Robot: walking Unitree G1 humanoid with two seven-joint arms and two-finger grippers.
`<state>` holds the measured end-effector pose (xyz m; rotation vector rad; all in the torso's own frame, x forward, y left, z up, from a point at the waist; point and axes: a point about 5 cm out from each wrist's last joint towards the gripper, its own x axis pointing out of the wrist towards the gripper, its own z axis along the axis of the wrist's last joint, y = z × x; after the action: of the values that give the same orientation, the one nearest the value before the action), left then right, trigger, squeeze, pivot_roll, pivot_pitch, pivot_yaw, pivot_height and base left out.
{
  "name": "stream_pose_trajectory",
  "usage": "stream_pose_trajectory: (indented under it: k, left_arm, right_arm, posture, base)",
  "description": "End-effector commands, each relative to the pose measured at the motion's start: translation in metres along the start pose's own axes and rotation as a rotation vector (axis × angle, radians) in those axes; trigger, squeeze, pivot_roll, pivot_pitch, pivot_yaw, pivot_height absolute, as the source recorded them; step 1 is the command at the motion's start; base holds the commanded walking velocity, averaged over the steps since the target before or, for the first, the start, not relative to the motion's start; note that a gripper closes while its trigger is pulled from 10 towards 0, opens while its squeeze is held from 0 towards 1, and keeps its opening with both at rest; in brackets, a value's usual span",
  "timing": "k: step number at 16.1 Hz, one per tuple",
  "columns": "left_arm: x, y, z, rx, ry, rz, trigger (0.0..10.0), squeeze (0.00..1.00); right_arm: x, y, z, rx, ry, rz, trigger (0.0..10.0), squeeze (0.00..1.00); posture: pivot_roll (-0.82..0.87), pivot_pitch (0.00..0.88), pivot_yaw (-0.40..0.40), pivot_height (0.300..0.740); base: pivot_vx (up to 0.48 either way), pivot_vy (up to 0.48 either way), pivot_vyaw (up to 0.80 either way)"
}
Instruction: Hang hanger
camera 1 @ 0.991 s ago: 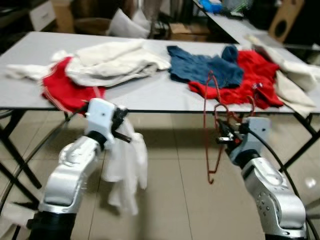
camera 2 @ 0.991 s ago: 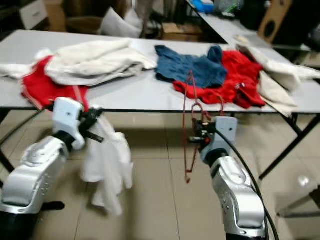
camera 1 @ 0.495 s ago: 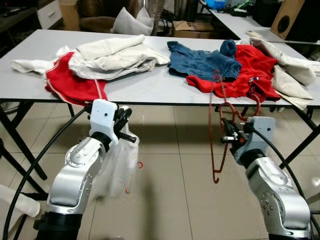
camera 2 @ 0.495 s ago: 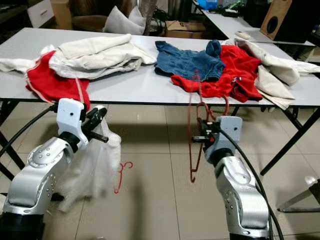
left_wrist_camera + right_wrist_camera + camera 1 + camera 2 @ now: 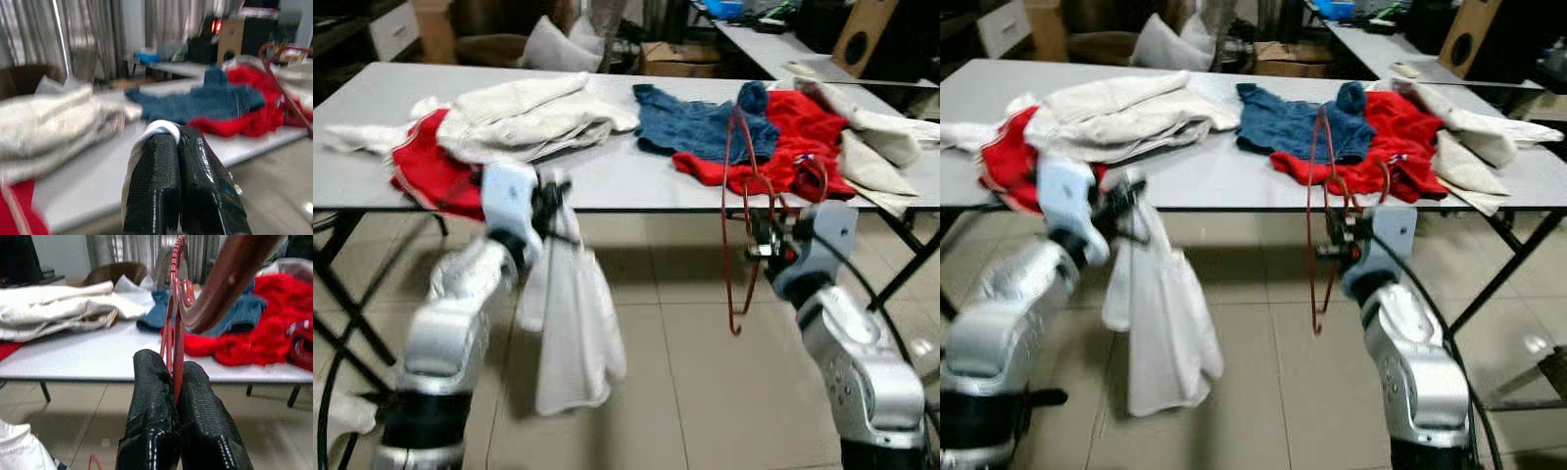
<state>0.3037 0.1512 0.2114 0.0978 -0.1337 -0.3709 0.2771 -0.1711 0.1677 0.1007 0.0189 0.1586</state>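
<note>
Looks like a workroom or storage-type lab space, not a lived-in home. Long grey folding worktop (image 5: 607, 181) on black metal legs, piled with loose clothes: cream garments (image 5: 533, 117), red garments (image 5: 803, 137), a blue denim piece (image 5: 700, 127). Second grey table (image 5: 764, 44) behind it, carrying blurred clutter. Cardboard boxes (image 5: 680, 59) on the floor at the back, a wooden speaker cabinet (image 5: 862, 34) at the far right. Beige tiled floor (image 5: 685, 392). Grey curtains (image 5: 93, 34) in the left wrist view.
</note>
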Motion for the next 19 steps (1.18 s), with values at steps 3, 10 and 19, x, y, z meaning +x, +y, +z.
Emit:
stream_pose_trajectory:
  k: [3,10,19]
  left_arm:
    - [0.007,0.004,0.024,0.011,-0.060,-0.007,10.0,0.00]
    - [0.025,0.019,0.047,0.059,-0.080,-0.022,10.0,0.00]
    - [0.062,0.054,0.086,0.191,-0.102,-0.008,10.0,0.00]
  right_arm:
    - [0.003,0.000,0.018,-0.049,-0.035,0.034,10.0,0.00]
    - [0.006,0.004,0.024,-0.113,-0.032,0.091,10.0,0.00]
    - [-0.005,-0.001,0.041,-0.236,-0.016,0.466,10.0,0.00]
  posture:
    - [-0.08,0.000,-0.035,0.740]
    - [-0.07,0.000,-0.041,0.740]
    - [-0.07,0.000,-0.034,0.740]
  base:
    - [0.394,0.000,0.00]
    - [0.429,0.000,0.41]
    - [0.432,0.000,0.00]
